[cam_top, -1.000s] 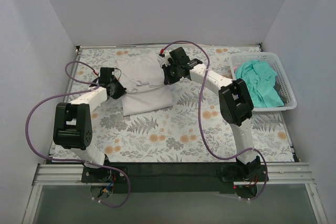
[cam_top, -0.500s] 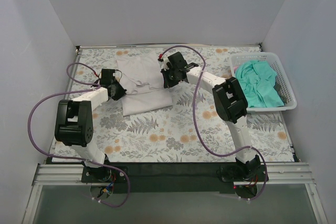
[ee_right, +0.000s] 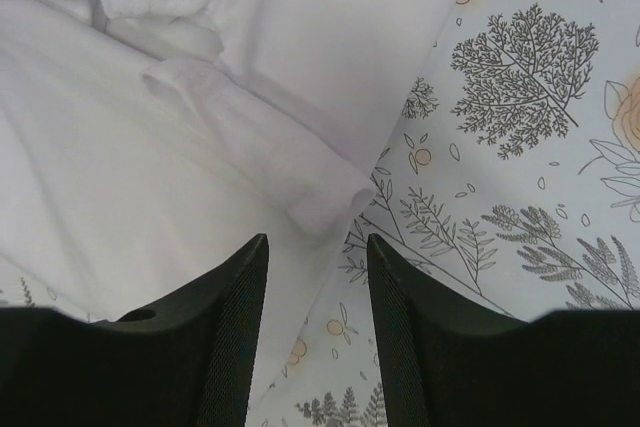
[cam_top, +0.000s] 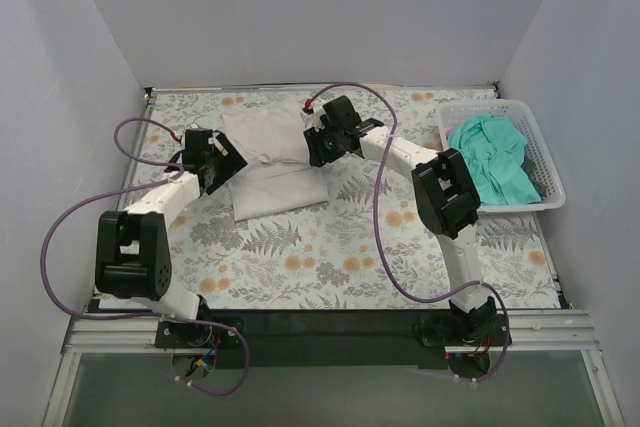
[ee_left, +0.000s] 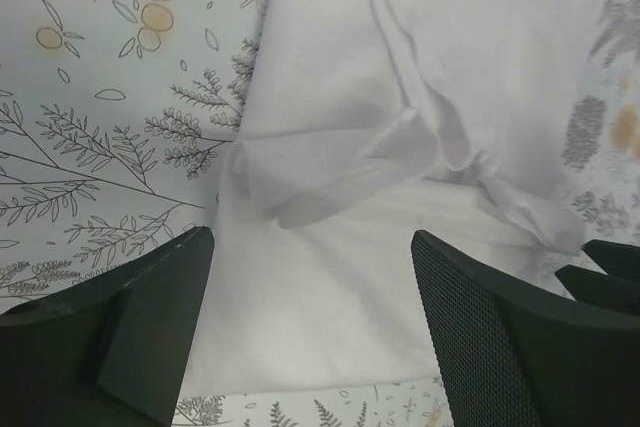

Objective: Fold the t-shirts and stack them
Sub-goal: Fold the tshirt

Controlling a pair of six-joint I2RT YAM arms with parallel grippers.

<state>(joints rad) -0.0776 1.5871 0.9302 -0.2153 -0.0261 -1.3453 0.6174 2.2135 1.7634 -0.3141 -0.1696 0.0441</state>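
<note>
Entry, white t-shirt [cam_top: 272, 162]: over the last second the left gripper [cam_top: 226, 160] has drawn back a little toward the upper left of the top view, off the shirt's left edge, and its elbow has swung out to the left. The right gripper [cam_top: 319, 148] has barely shifted at the shirt's right edge. The cloth itself looks unchanged, lying in the upper middle of the floral table [cam_top: 330, 257] with an upper layer folded over a lower one. You can take it that this fold is still under way. The teal t-shirt [cam_top: 495, 162] sits crumpled in the white basket [cam_top: 480, 105] at the right, unfolded, so the task is likely less than half done. Pose: both arms reach forward and inward, wrists pitched down over the cloth. In the left wrist view the jaws stand wide apart with nothing between them, above a rumpled sleeve. In the right wrist view the jaws are also apart and empty, straddling the shirt's folded corner where it meets the table
</note>
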